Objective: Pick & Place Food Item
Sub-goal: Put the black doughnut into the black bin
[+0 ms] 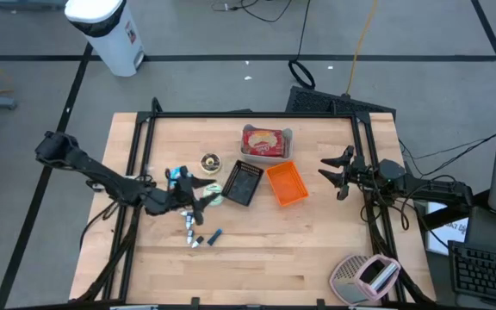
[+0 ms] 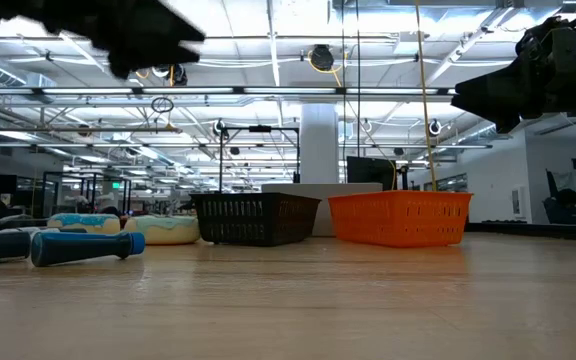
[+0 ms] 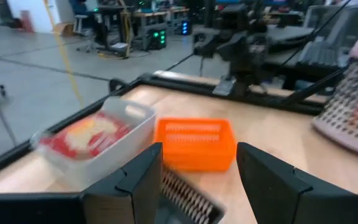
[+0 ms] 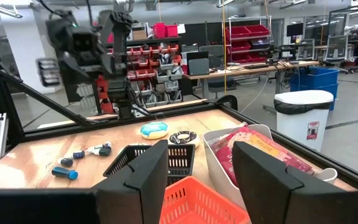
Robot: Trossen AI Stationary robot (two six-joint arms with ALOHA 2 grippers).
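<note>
Hovering above the table, left tool [image 1: 198, 200] and right tool [image 1: 330, 172] gape empty.

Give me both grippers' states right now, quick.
Left gripper: open, holding nothing, above the table beside the black basket.
Right gripper: open, empty, beside the orange basket.

Blurred in the left wrist view: clear food tray [image 3: 95, 140] and orange basket [image 3: 194, 144]. Hidden partly under the left end effector [image 1: 198, 200] from overhead: the donut [image 1: 213, 193]. Cut off at the left wrist view's right edge: pink-grey grater [image 1: 365, 277].
</note>
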